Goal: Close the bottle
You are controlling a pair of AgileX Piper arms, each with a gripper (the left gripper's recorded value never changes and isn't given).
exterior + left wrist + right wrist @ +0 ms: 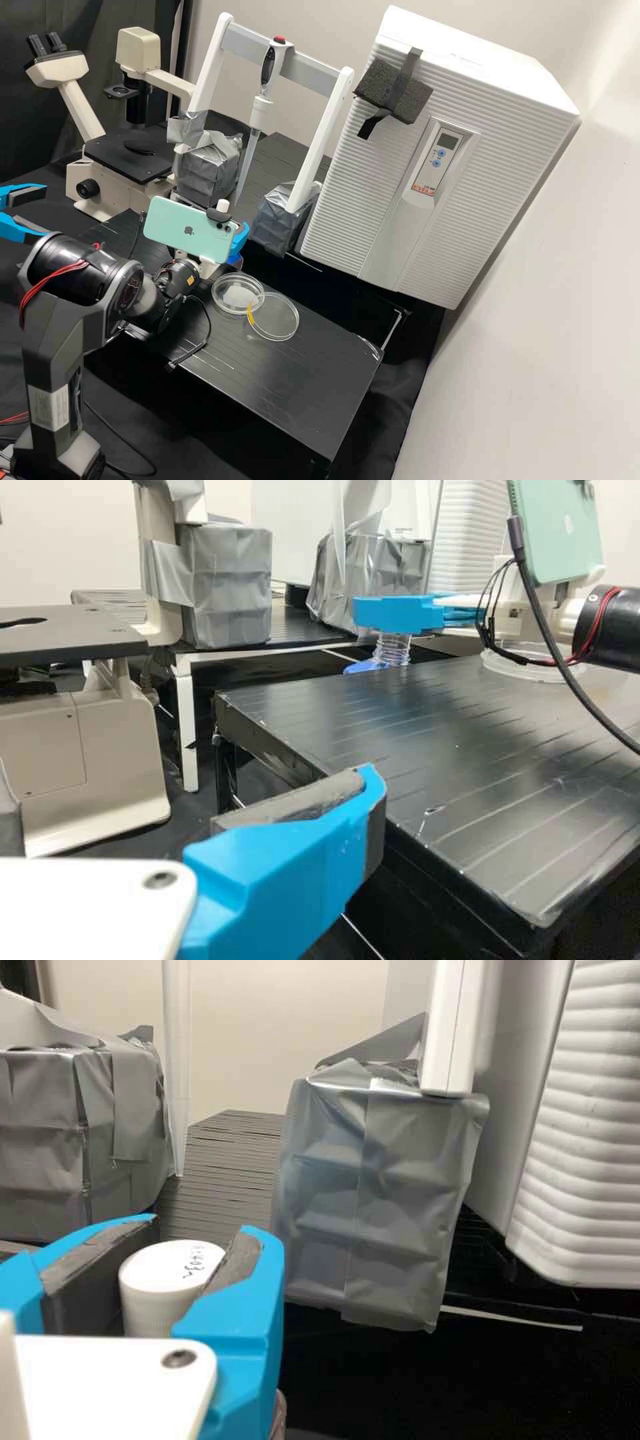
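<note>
Right hand [175, 1245]: you see its two blue fingers closed on a white cap [165, 1278], one grey pad against each side, with the cap's top standing clear above the fingertips. From the left wrist camera, the same hand [400, 612] sits level and directly over the bottle [396, 650]. The bottle's clear threaded neck shows just beneath the fingers. You cannot tell from here whether the cap touches the neck. The bottle stands upright just beyond the far edge of the black counter [300, 373], near the middle of that edge.

In the high view the right hand [237, 233] lies behind a pale green phone [190, 230] clamped to that arm's wrist.

Left hand [17, 210]: you find it off the counter's left edge, well apart from the bottle, its fingers spread and holding nothing. One finger [290, 865] shows in front of the counter's left edge.

Two clear petri dishes [257, 303] lie touching each other on the counter, just beside the right hand. A tape-wrapped block [370, 1200] stands beyond the far edge, and a microscope [100, 153] sits past the left edge.
</note>
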